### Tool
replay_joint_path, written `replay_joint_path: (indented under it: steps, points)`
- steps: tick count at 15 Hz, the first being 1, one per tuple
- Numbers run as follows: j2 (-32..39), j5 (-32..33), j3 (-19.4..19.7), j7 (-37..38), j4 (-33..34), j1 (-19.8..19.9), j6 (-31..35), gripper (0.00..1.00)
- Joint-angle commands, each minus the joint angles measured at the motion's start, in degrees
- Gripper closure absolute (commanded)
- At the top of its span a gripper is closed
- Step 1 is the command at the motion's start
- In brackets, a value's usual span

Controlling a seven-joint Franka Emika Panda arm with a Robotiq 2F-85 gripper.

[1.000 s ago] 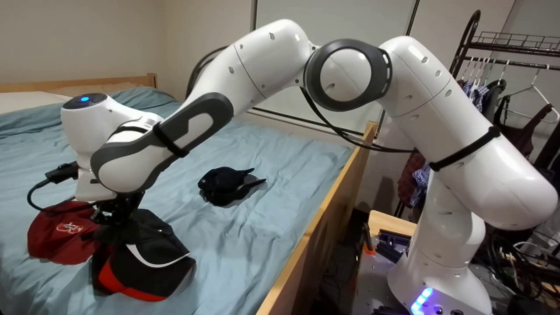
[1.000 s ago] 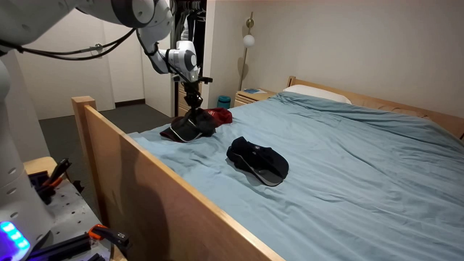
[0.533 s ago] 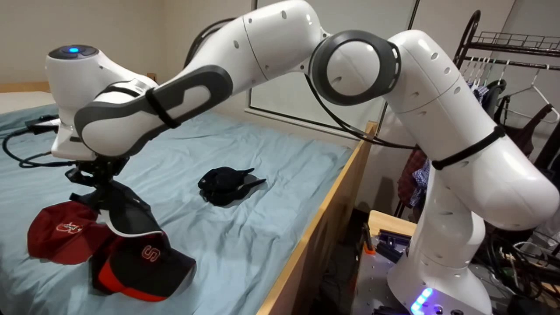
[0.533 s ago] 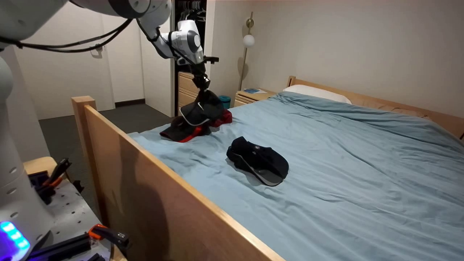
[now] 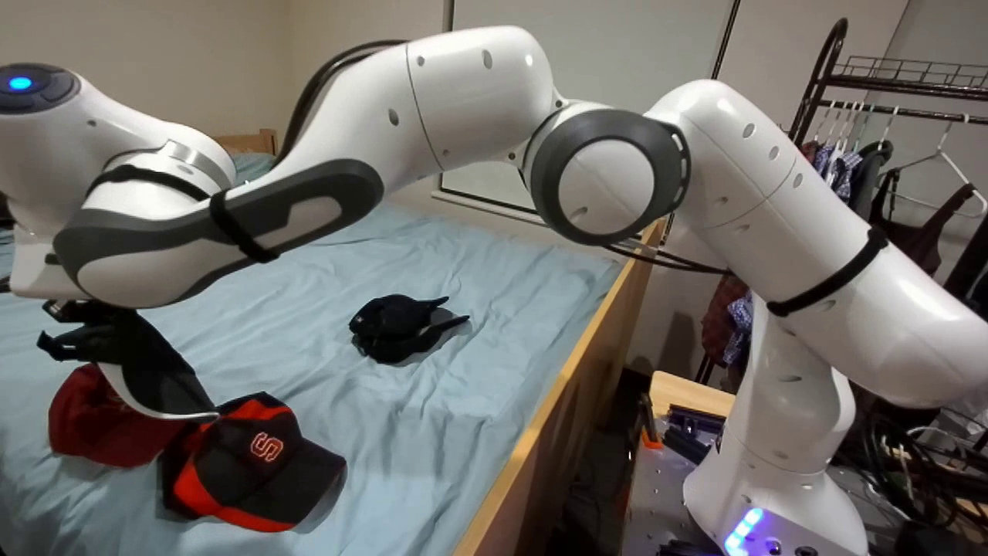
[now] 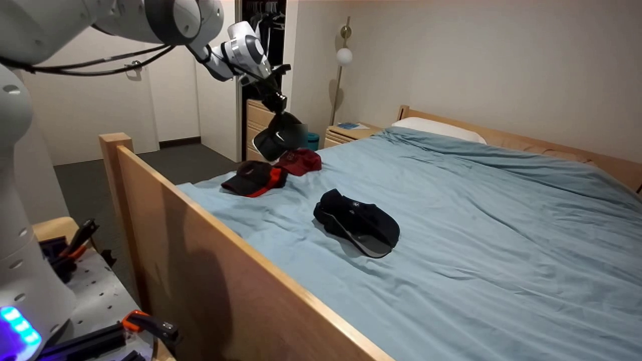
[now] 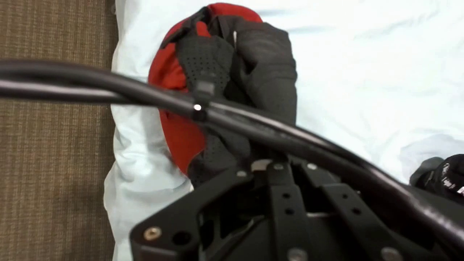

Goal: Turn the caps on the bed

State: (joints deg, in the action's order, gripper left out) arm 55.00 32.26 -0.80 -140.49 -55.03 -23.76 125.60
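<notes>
My gripper (image 6: 278, 107) is shut on a black cap with a white-edged brim (image 5: 162, 378), which also shows in an exterior view (image 6: 285, 139). The cap hangs tilted above the bed. Below it a maroon cap (image 5: 108, 432) lies on the bed, partly hidden behind the held cap. Beside it is a black-and-red cap with an S (image 5: 266, 455), also in an exterior view (image 6: 256, 178). Black headwear with two brims showing (image 5: 394, 328) lies apart, further up the bed. In the wrist view the jaws (image 7: 268, 165) meet dark fabric; red fabric (image 7: 179, 137) shows beside it; the fingertips are hidden.
The blue bedding (image 5: 478, 262) is bounded by a wooden footboard (image 6: 241, 245) between bed and robot base. Cables (image 7: 308, 141) cross the wrist view. A clothes rack (image 5: 911, 85) stands behind the robot. A nightstand (image 6: 351, 133) and pillow (image 6: 439, 129) are at the far end.
My gripper has risen from the bed with the black cap, then shifted left in an exterior view. The cap has come off the black-and-red cap, whose S now shows. Other caps have not moved.
</notes>
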Motion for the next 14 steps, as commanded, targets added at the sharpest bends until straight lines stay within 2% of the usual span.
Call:
replay_joint_path:
  steps: [1,3,7,14]
  points:
    - [6.7,2.9,3.9,0.8,11.0,-2.4,-4.2,0.96]
    - [9.4,4.6,6.9,1.3,14.5,-3.6,-5.3,0.96]
    - [13.6,13.0,11.9,2.1,19.0,-5.6,-5.7,0.96]
    - [20.2,21.1,13.8,3.2,23.6,-6.3,-7.4,0.96]
